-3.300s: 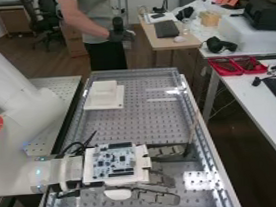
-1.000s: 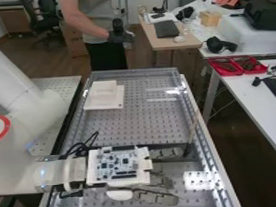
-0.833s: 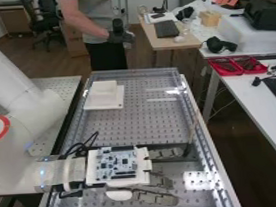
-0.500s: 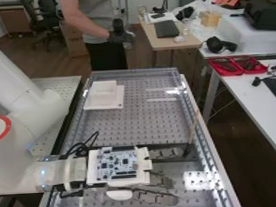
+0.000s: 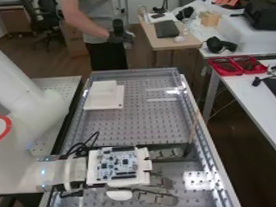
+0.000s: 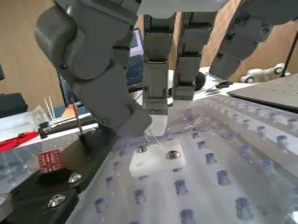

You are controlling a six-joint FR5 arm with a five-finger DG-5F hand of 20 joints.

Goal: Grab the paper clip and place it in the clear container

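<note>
The dark grey hand is low over the near part of the bench in the high view, its fingers pointing right. In the wrist view the thumb of the hand meets a white-tipped finger. Thin wire of the paper clip sticks out below these tips and appears pinched between them. Right beneath the clip is a small white block with two screws; whether the clip touches it is hard to tell. I cannot identify a clear container with certainty.
A perforated bench plate has clear edging. White stacked plates lie at its far left. A dark bar with an upright thin rod is beside the fingers. Red trays stand on the right-hand table.
Since the oldest frame the hand's base has shifted slightly right and nearer, and the fingers look a little more bent. Over the last second the arm has kept still.
</note>
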